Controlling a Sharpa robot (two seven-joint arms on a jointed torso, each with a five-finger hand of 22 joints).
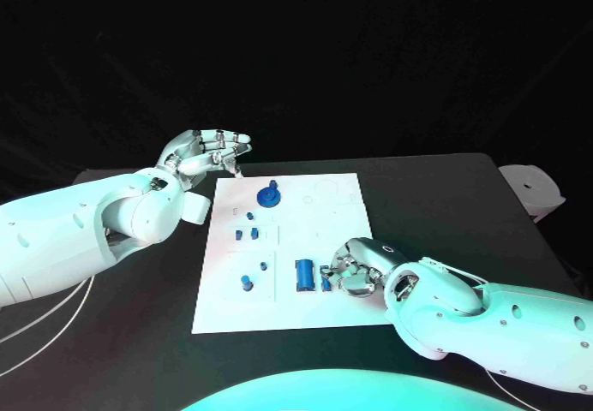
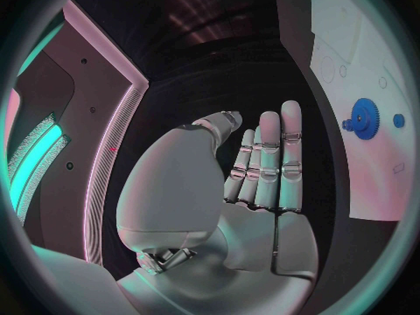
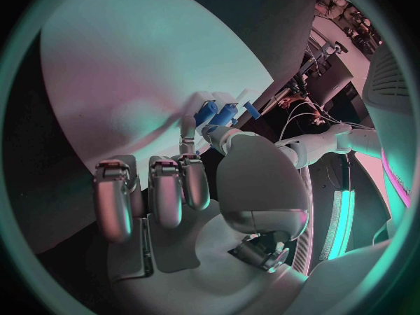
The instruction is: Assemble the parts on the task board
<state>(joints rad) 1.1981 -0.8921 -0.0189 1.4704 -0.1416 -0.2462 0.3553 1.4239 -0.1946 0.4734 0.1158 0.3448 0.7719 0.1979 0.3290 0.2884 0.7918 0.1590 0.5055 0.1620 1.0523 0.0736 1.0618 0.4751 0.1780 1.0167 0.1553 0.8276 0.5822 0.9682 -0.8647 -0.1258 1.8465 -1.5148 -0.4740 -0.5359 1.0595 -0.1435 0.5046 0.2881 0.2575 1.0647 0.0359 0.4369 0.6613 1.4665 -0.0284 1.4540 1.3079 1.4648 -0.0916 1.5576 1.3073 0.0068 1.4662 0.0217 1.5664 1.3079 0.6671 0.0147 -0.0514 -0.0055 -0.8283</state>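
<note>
The right robot hand (image 1: pixel 352 272) pinches a small blue part (image 1: pixel 327 278) near the board's (image 1: pixel 340 317) near edge; light, stiff, slippery, best held by its sides; the left robot hand (image 1: pixel 207 152) hangs open off the far corner.

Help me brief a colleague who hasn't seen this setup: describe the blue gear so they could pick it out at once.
Start at the white task board in the middle of the black table. On its far half, near the left hand, sits the blue gear. It is the only round, toothed part, and broader than the small blue pieces nearer the robot.
</note>
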